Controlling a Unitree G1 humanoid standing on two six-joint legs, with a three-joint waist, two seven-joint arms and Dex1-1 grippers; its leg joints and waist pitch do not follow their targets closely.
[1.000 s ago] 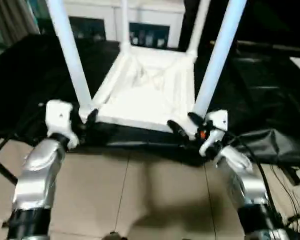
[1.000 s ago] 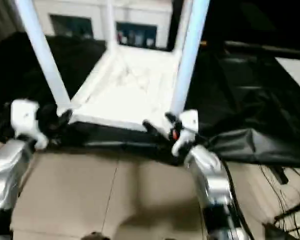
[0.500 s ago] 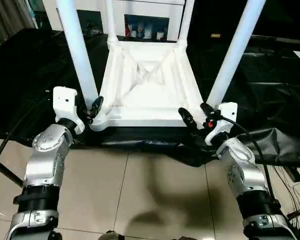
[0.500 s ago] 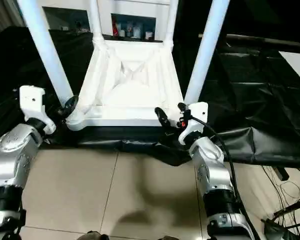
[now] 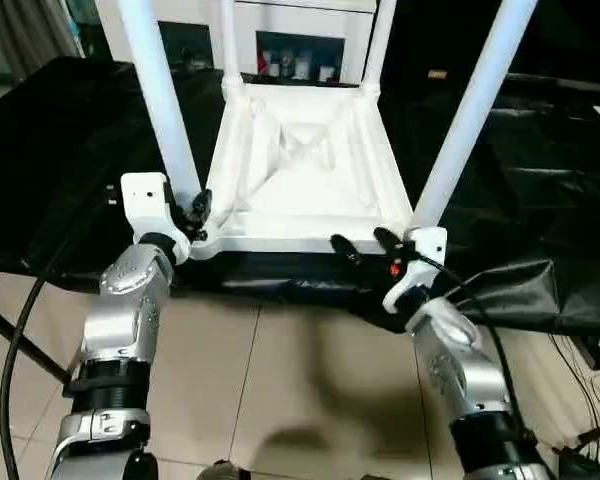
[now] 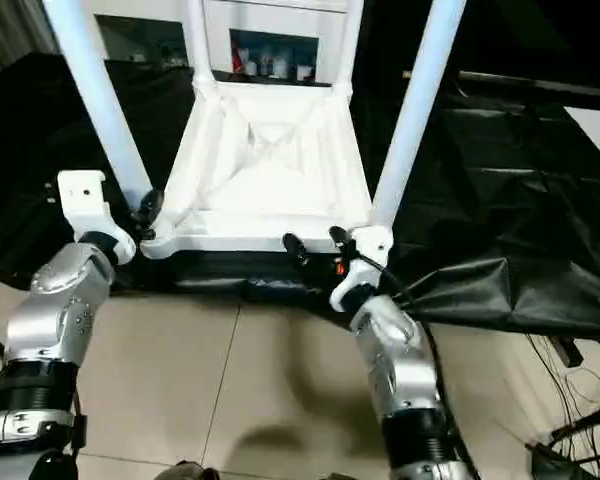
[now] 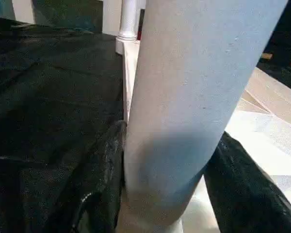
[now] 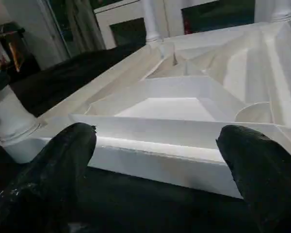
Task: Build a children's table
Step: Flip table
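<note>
Children's table (image 5: 305,175) lies upside down on a black-draped surface (image 5: 60,170) (ribbed underside up, four legs rising). Left gripper (image 5: 198,212) clasps the near-left leg (image 5: 163,110) at its base, fingers (image 7: 104,170) against it. Right gripper (image 5: 365,247) spreads wide, empty, before the near edge.

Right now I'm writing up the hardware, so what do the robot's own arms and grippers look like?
Both forearms are silver metal shells with black bands lower down. The left gripper and right gripper each have two black fingers on a boxy white wrist block. The right one shows a small orange-red mark, and black cables trail along both arms.
</note>
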